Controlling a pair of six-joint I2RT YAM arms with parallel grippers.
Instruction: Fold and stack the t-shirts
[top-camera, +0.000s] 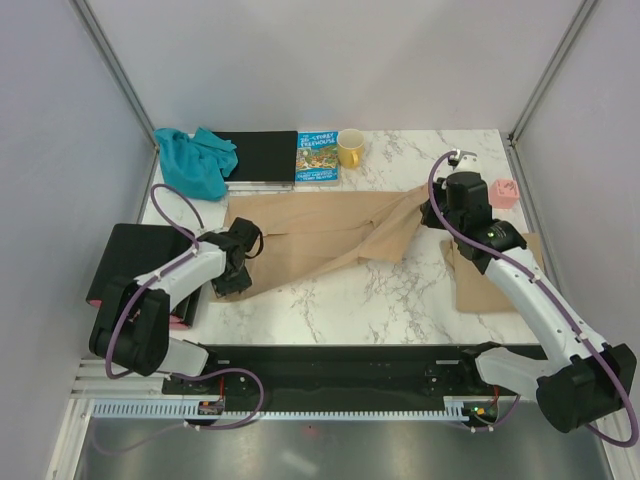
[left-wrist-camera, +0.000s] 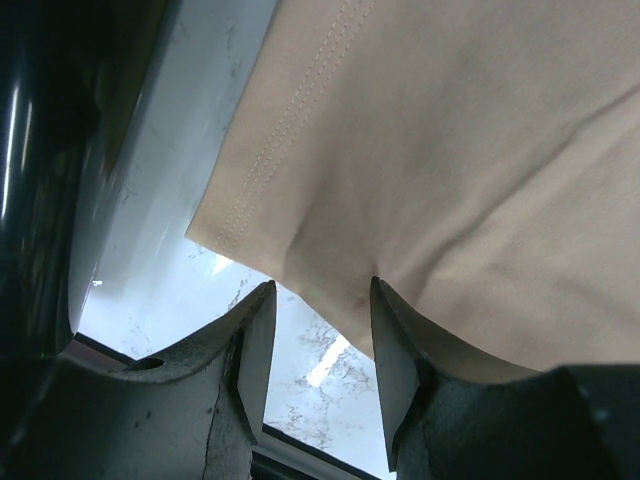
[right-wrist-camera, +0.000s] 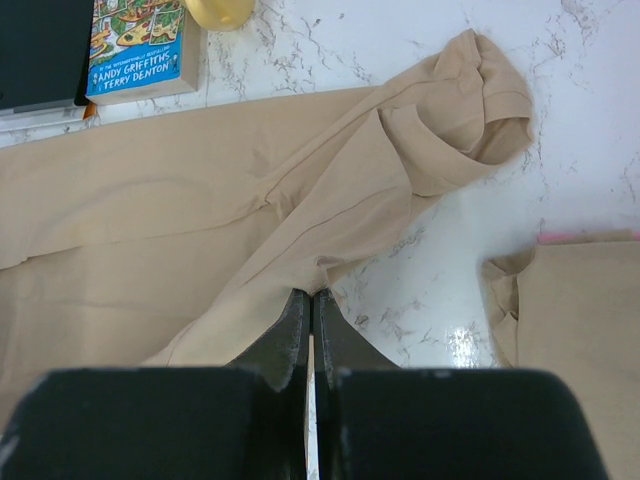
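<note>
The soft, light tan t-shirt (top-camera: 320, 235) lay spread across the bench (top-camera: 380, 290), the right gripper (right-wrist-camera: 312, 296) jaws closed on a fold and the left gripper (left-wrist-camera: 322, 292) jaws part open at its stitched hem, probably the firmest hold.

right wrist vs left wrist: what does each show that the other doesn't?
Right wrist only: picture book, yellow mug, a second tan shirt, right gripper shut at the cloth edge. Left wrist only: stitched hem, left gripper open by that cloth's edge. Both: the spread tan t-shirt on the marble table.
</note>
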